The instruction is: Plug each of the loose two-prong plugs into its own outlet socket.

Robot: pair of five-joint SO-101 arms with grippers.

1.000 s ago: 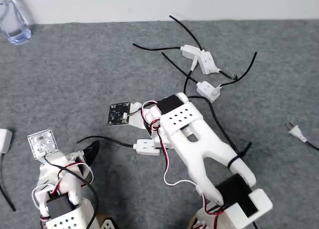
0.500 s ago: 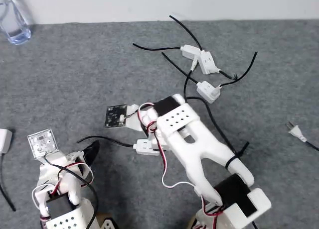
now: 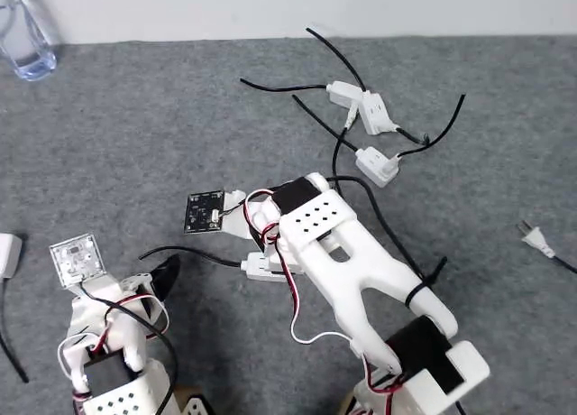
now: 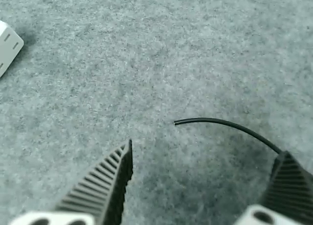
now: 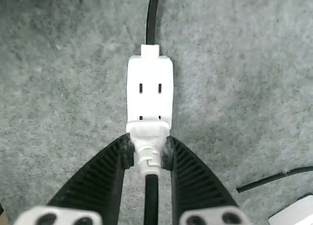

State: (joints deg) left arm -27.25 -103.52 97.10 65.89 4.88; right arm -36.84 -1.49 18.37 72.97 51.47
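A white plug (image 5: 146,146) is clamped by the right gripper (image 5: 146,154), its front pressed against the outlet socket (image 5: 149,93) just ahead of the tips. The left gripper (image 4: 208,147) is spread wide above a black cable end (image 4: 210,121). From the high view another two-prong plug (image 3: 537,239) is seen, well off to the right arm's side.

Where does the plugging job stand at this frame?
Done, apparently: the far plug sits joined to its socket. In hand: the right gripper is shut on a white plug butted against an outlet socket. Left: a loose two-prong plug lies apart; the left gripper hangs open.
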